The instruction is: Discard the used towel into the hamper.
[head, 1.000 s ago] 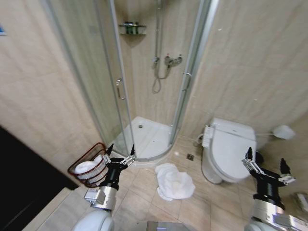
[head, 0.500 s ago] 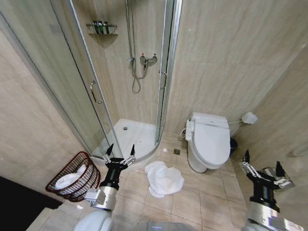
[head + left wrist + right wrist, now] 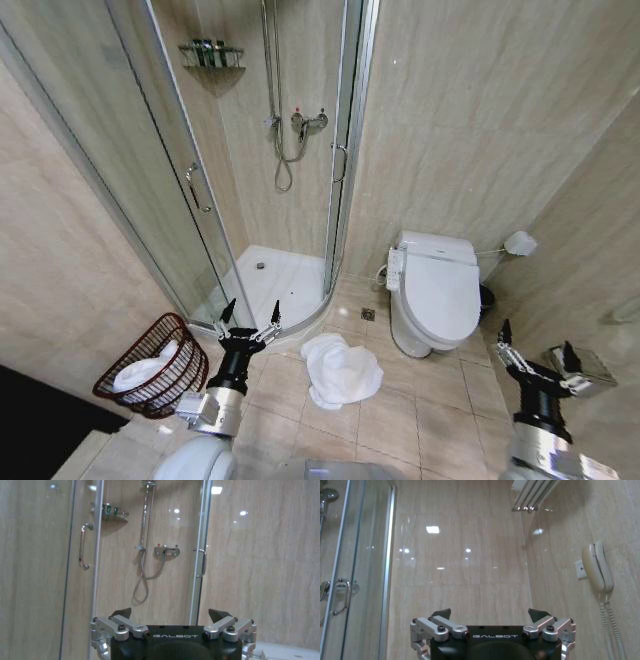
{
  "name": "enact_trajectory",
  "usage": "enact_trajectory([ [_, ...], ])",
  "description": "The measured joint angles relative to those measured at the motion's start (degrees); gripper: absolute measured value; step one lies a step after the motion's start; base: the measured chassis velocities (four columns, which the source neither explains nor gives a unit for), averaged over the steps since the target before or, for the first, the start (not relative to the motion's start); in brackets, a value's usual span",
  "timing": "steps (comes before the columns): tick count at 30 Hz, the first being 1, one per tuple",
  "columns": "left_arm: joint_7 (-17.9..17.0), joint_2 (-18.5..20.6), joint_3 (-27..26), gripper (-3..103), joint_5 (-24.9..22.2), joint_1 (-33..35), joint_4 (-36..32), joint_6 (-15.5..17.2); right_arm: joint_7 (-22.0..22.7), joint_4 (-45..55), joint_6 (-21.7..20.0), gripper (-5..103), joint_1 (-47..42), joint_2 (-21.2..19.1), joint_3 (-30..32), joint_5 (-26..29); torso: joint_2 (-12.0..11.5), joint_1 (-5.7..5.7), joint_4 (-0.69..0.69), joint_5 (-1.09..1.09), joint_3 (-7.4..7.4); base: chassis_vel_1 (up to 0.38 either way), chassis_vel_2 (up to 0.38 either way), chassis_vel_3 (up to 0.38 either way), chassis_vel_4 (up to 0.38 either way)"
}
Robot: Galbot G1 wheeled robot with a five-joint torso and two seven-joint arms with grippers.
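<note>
The hamper [image 3: 150, 365] stands on the floor to the left of the towel [image 3: 341, 369], against the wall by the shower door [image 3: 175, 190], and it already holds something white. Between the two, just left of the towel and above it, hangs the left pincer [image 3: 250, 314], released and grasping nothing; the right pincer [image 3: 534, 343] hangs well right of the towel, past the toilet [image 3: 436, 292], spread wide and empty too. The towel lies crumpled and loose on the tiles, so a shallow pinch could lift one fold and trail the rest. A wide swing left from the towel could knock the light hamper over. The head view shows towel, hamper and toilet together. The left wrist view looks over the left pincer's spread fingers [image 3: 121, 613] at the shower hose [image 3: 144, 547], and the right wrist view shows a wall phone [image 3: 598, 567] and a rack [image 3: 532, 494] overhead.
</note>
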Motion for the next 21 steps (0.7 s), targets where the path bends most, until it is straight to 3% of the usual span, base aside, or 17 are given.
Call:
enact_trajectory([
  [21, 0.00, 0.00, 0.01, 100, 0.00, 0.00, 0.00, 0.00, -0.77, -0.20, 1.25, 100, -0.42, 0.00, 0.00, 0.14, -6.94, -3.18, -0.01, 0.00, -3.76, -0.027, -0.024, -0.024, -0.028],
])
